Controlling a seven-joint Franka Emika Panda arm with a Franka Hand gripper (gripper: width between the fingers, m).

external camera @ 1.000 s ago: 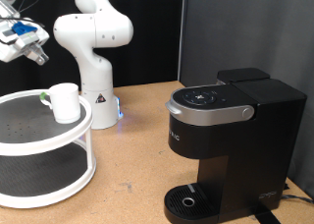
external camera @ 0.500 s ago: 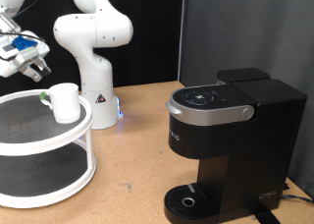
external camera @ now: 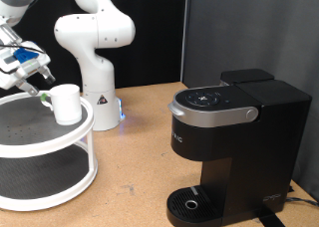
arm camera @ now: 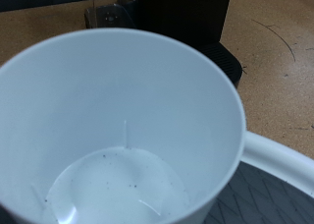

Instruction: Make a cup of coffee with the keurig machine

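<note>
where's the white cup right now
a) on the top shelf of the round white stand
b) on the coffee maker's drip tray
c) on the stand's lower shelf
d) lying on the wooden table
a, the cup stands upright on the upper tier of the stand, with the gripper right beside it and the coffee maker far off.

Cup: small white cylindrical mug (external camera: 66, 104) with a green patch on its handle; in the wrist view its inside (arm camera: 118, 136) is white with faint dark specks on the bottom.
Coffee maker: boxy matte black keurig machine (external camera: 234, 147) with a silver-grey arched lid band (external camera: 211, 113) and a black round drip tray (external camera: 189, 203).
Stand: white round two-tier shelf (external camera: 60, 139) with dark grey speckled tier surfaces.
Gripper: pale grey two-finger gripper (external camera: 40, 89) with blue parts on the hand.
Arm base: glossy white robot arm base (external camera: 97, 58), a small blue light at its foot.
Table: light brown wooden tabletop (external camera: 135, 157).
Backdrop: black curtain (external camera: 159, 33).
</note>
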